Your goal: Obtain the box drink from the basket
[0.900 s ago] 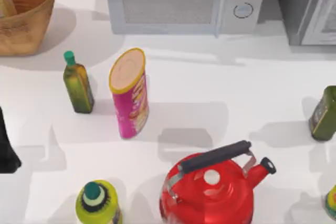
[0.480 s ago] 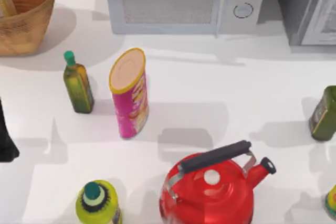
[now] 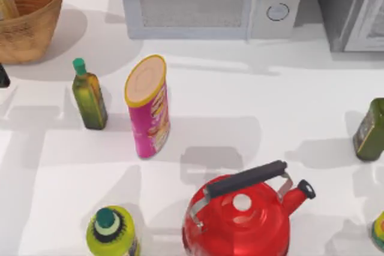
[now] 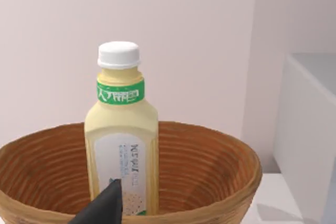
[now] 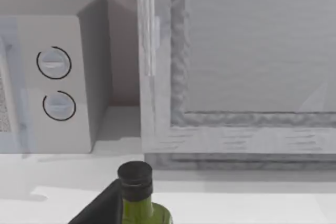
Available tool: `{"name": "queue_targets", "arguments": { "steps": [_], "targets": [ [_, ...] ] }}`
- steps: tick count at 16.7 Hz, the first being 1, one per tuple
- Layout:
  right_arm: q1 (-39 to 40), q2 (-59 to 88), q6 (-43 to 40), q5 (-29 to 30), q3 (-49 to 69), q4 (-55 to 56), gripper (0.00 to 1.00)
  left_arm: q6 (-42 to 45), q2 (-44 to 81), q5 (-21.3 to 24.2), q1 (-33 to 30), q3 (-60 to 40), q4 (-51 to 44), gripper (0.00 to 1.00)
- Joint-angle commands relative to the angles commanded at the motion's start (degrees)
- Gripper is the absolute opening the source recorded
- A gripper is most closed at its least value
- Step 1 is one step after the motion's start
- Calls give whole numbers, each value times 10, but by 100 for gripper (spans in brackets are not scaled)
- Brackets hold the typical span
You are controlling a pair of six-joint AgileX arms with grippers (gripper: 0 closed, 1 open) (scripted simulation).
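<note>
Left gripper [image 3: 2,76] beside basket [image 3: 36,28], likely facing box drink [image 4: 122,150].

The basket [image 3: 27,25] runs off the top view's upper left corner, so only part of its rim shows there. The box drink [image 4: 122,145] has its foot hidden behind the basket's near rim and a dark fingertip [image 4: 107,205] in the left wrist view. The left gripper [image 3: 3,76] is a sliver at the tabletop's left edge; how its jaws stand cannot be told.
</note>
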State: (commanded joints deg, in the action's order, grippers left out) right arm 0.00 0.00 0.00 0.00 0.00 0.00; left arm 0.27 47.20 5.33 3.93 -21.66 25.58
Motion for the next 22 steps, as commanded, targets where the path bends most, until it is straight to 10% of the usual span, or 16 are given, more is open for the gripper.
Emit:
{"name": "queue_targets", "arguments": {
  "steps": [12,22],
  "targets": [
    [0,0,0,0,0,0,100,2,588,59,56,-266,315,100],
    [0,0,0,0,0,0,100,3,734,74,70,-334,395,100]
  ]
}}
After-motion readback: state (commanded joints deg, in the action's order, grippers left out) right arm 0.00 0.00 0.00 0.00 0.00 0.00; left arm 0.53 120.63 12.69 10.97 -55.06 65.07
